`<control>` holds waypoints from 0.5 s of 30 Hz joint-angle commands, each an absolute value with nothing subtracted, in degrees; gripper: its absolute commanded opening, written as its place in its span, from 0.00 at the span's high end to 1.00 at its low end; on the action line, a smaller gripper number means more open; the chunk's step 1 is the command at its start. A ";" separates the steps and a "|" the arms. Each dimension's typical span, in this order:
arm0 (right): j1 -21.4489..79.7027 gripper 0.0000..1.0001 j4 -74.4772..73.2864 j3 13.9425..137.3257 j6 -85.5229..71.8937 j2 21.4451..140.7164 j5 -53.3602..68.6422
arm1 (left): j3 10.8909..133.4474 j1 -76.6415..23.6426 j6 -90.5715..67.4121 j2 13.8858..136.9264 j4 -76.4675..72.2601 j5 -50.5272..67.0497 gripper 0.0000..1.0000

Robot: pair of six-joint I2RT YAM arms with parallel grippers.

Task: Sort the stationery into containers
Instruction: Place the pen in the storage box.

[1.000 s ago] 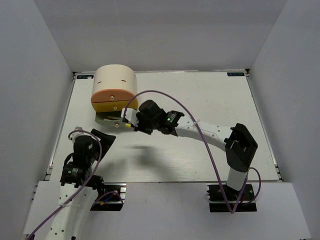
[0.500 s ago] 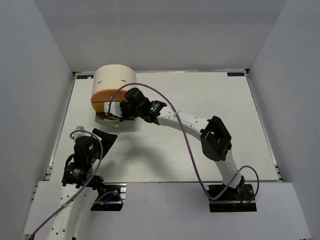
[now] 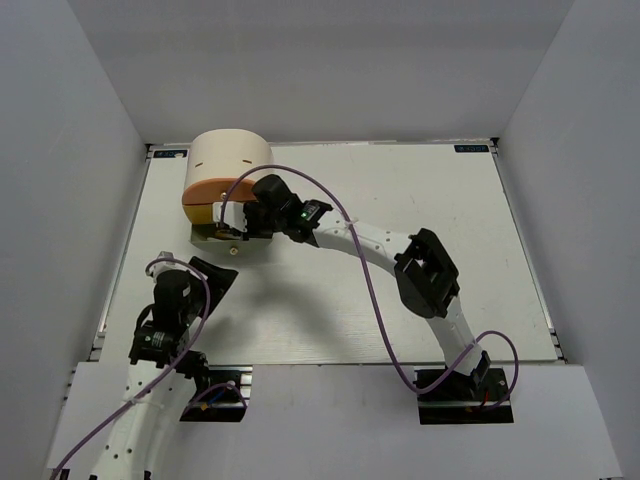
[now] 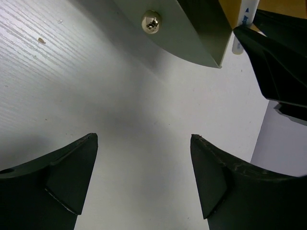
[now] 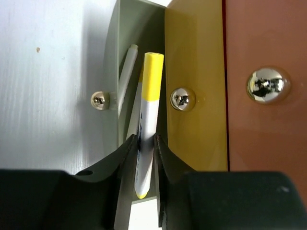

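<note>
The beige half-cylinder cabinet stands at the table's far left with orange and yellow drawer fronts. Its lowest grey drawer is pulled open. My right gripper is shut on a white pen with a yellow cap and holds it over that open drawer, where another white pen lies. In the top view the right gripper sits at the drawer. My left gripper is open and empty above the table, below the grey drawer's front and knob.
Yellow drawer front and orange drawer front, each with a round chrome knob, are above the open drawer. The right arm's purple cable loops over the table. White walls enclose the table.
My right gripper has moved left with the pen, further over the open bottom drawer. The left arm has barely shifted.
</note>
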State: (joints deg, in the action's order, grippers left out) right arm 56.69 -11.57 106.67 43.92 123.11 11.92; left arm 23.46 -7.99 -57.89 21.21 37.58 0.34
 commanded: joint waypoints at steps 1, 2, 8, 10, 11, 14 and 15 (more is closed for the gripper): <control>56.16 0.72 -8.52 106.70 44.21 123.22 11.51 | 22.41 -7.65 -57.30 23.64 32.45 1.58 0.13; 55.99 0.70 -8.18 106.26 44.30 123.22 11.34 | 22.41 -7.65 -57.30 24.16 31.74 1.58 0.14; 55.72 0.60 -8.61 105.47 44.65 122.79 11.25 | 21.88 -7.65 -56.78 27.41 27.07 1.58 0.14; 55.46 0.60 -9.75 105.47 44.13 121.82 11.60 | 21.88 -7.65 -56.78 28.20 25.41 1.58 0.14; 55.63 0.64 -10.10 105.56 43.34 121.47 11.78 | 21.88 -7.65 -56.78 28.21 24.10 1.58 0.17; 55.28 0.91 -11.07 104.86 38.36 117.96 11.69 | 20.66 -7.65 -56.78 30.58 19.71 1.58 0.24; 55.02 1.00 -11.16 104.24 37.02 115.16 11.52 | 19.96 -7.65 -56.78 31.98 18.21 2.10 0.36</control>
